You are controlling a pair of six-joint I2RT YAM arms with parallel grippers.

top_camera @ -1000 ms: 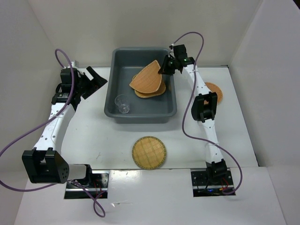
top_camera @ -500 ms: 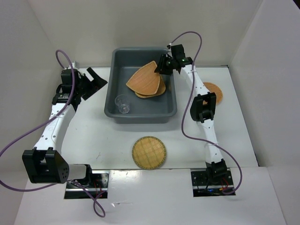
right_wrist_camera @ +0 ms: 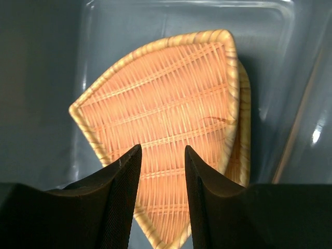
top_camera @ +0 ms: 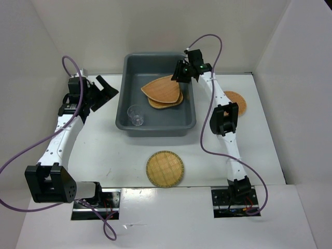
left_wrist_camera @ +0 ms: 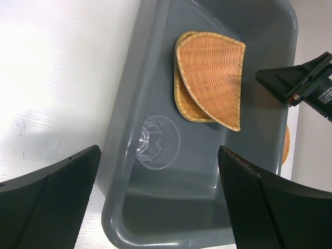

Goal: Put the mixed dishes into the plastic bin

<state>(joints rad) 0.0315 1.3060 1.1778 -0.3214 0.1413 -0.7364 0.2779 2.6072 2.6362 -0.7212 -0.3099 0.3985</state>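
The dark grey plastic bin [top_camera: 155, 129] [left_wrist_camera: 129, 98] [right_wrist_camera: 46, 78] holds a fan-shaped woven plate [top_camera: 161, 89] [left_wrist_camera: 215, 78] [right_wrist_camera: 166, 98]. That plate lies flat on a rounded-square plate [top_camera: 168, 102] [left_wrist_camera: 184, 104] [right_wrist_camera: 243, 129]. A clear cup [top_camera: 136, 115] [left_wrist_camera: 158, 142] stands in the bin's near left corner. My right gripper [top_camera: 181, 73] [right_wrist_camera: 162, 150] hovers open just above the fan plate, holding nothing. My left gripper [top_camera: 106, 85] [left_wrist_camera: 158, 149] stands wide open left of the bin. One round plate [top_camera: 165, 168] lies on the table in front of the bin.
A second round plate [top_camera: 237, 101] [left_wrist_camera: 286, 145] lies on the table right of the bin, partly hidden by my right arm. White walls enclose the table on three sides.
My right gripper has opened and let go of the fan-shaped plate, which dropped from tilted to flat on the plate below. The left arm has not moved.
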